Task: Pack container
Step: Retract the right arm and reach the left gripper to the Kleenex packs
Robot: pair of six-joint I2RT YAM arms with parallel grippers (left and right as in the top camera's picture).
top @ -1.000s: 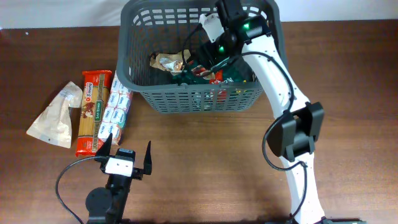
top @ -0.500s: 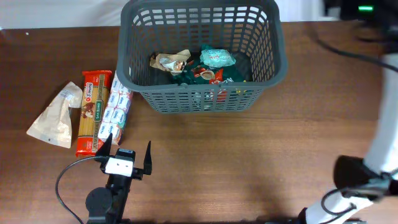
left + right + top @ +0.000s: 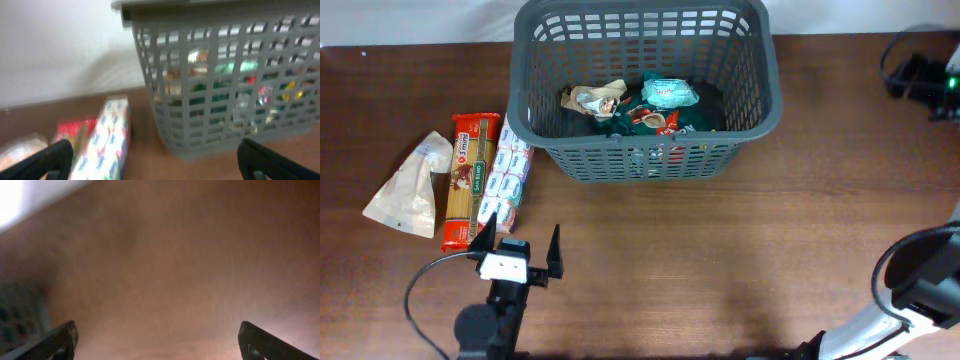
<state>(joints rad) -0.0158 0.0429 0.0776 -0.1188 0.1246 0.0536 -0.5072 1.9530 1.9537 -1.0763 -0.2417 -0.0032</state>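
The dark grey lattice container (image 3: 766, 100) stands at the back middle of the table. It holds several packets, among them a teal one (image 3: 669, 93) and a beige one (image 3: 592, 99). My left gripper (image 3: 520, 246) is open and empty near the front edge, facing the container (image 3: 215, 85). My right gripper (image 3: 910, 76) is at the far right, well clear of the container. In the right wrist view it (image 3: 160, 342) is open and empty over bare table.
Left of the container lie a white-and-blue packet (image 3: 506, 170), a red pasta packet (image 3: 466, 178) and a beige pouch (image 3: 408, 188). The white-and-blue packet (image 3: 102, 140) and the red packet (image 3: 75, 131) also show in the left wrist view. A white wall runs behind the table.
My right arm has swung out of the container to the far right. The teal packet now lies uncovered in the container. The left gripper has shifted slightly.
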